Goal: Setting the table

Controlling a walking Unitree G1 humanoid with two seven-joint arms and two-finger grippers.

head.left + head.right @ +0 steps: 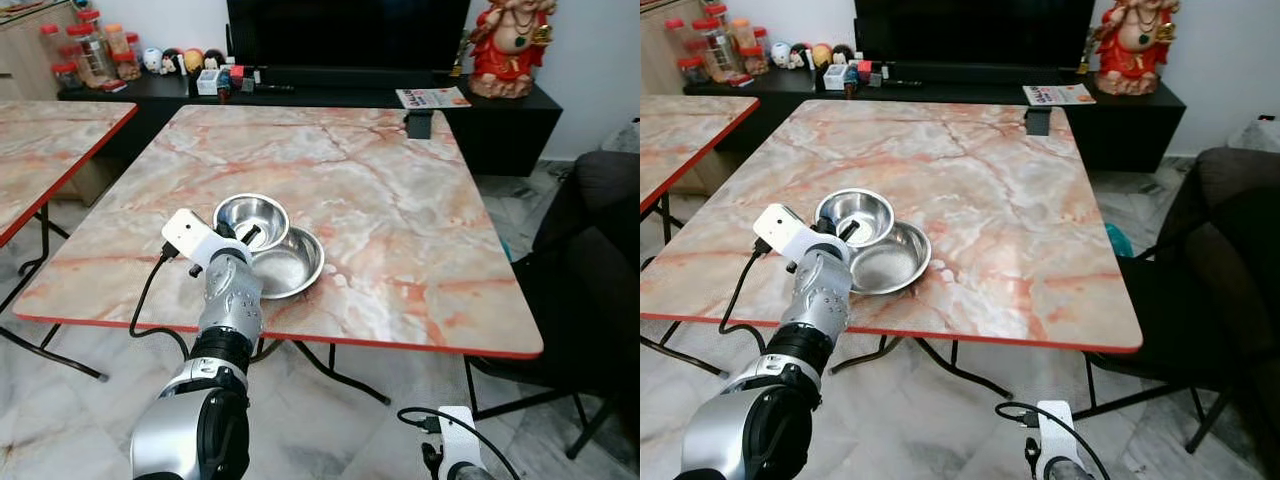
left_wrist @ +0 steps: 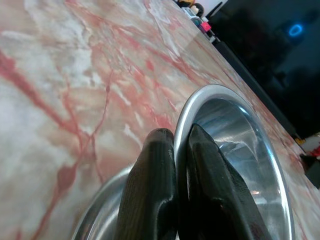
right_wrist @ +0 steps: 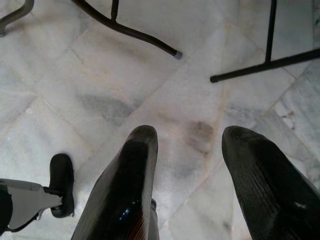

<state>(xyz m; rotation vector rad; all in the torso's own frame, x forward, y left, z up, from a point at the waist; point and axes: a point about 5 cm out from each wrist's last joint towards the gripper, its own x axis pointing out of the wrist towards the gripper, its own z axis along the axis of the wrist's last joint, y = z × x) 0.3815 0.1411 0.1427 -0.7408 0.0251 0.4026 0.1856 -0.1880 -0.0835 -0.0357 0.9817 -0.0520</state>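
Two steel bowls sit near the front left of the marble table (image 1: 400, 230). The small bowl (image 1: 250, 215) overlaps the far-left rim of the larger bowl (image 1: 295, 265). My left gripper (image 1: 248, 236) is shut on the small bowl's near rim (image 2: 186, 112), with one finger (image 2: 150, 190) outside the rim and the other finger (image 2: 215, 195) inside. Part of the larger bowl's rim (image 2: 92, 212) shows beneath the fingers. My right gripper (image 3: 190, 134) hangs open, low over the floor, with nothing between its fingers.
A second marble table (image 1: 50, 140) stands to the left. Behind the table is a black TV console (image 1: 330, 92) with jars (image 1: 95, 50) and a red figurine (image 1: 510, 45). A dark seat (image 1: 590, 260) is at the right. A small black object (image 1: 418, 125) stands at the table's far edge.
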